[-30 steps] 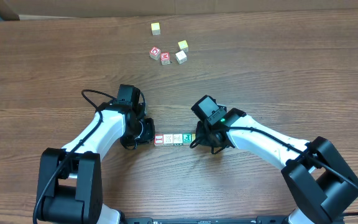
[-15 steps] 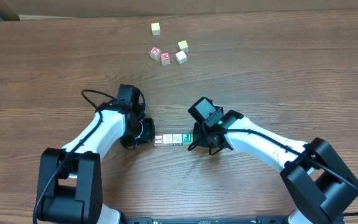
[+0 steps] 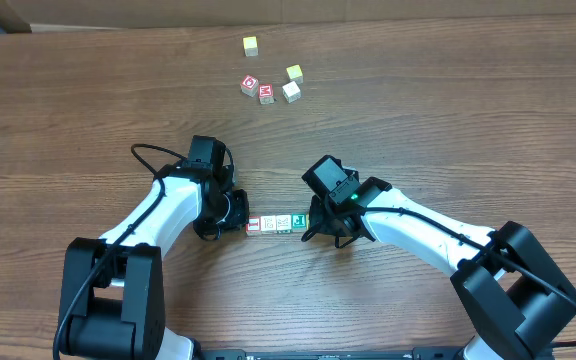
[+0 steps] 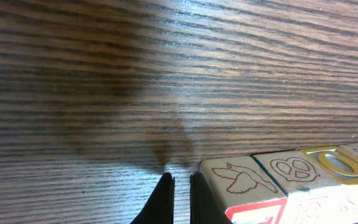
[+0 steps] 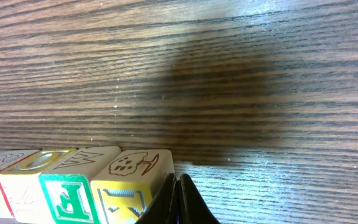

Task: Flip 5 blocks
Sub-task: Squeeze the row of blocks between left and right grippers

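Observation:
The blocks lie in a tight row on the table between my two grippers. From above I see a red-faced block point(image 3: 255, 226), two pale ones point(image 3: 277, 224) and a green-faced one point(image 3: 299, 221). My left gripper point(image 3: 242, 224) is shut at the row's left end, its inner finger against the bird-marked, red-faced block point(image 4: 244, 185). My right gripper point(image 3: 311, 225) is shut at the right end, its tips point(image 5: 178, 188) pressed against the yellow-faced block point(image 5: 129, 183), which sits next to the green "F" block point(image 5: 67, 190). Neither gripper holds anything.
Several loose cubes sit at the back of the table: a yellowish one point(image 3: 251, 45), red "D" point(image 3: 250, 85) and "M" point(image 3: 266, 94) cubes, another yellowish one point(image 3: 294, 72) and a white one point(image 3: 291, 91). The left arm's cable point(image 3: 153, 152) loops over the table.
My right gripper has slid a little to the left against the row's right end, closing the row up slightly. The left arm has not moved.

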{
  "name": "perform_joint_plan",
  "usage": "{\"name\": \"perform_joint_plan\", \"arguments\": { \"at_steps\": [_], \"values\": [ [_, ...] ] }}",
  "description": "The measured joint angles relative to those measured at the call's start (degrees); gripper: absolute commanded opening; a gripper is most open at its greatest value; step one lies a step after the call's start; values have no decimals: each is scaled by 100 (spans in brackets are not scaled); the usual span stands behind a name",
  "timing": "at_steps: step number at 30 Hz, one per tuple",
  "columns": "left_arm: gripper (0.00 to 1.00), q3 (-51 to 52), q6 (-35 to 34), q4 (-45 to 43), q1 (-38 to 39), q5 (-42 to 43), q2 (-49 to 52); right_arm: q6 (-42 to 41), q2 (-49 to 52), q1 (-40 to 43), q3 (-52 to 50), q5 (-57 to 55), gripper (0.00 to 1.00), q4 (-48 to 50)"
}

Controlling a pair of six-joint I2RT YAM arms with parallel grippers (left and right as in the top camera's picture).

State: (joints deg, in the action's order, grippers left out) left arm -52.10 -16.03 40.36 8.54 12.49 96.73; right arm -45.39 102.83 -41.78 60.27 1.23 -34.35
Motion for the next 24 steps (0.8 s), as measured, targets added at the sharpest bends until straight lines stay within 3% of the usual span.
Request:
{"name": "perform_joint_plan", "arguments": {
  "at_steps": [24],
  "values": [
    [4,0,0,26,87,-2,0,-85,0,0,0,2,4,-28]
  ]
}}
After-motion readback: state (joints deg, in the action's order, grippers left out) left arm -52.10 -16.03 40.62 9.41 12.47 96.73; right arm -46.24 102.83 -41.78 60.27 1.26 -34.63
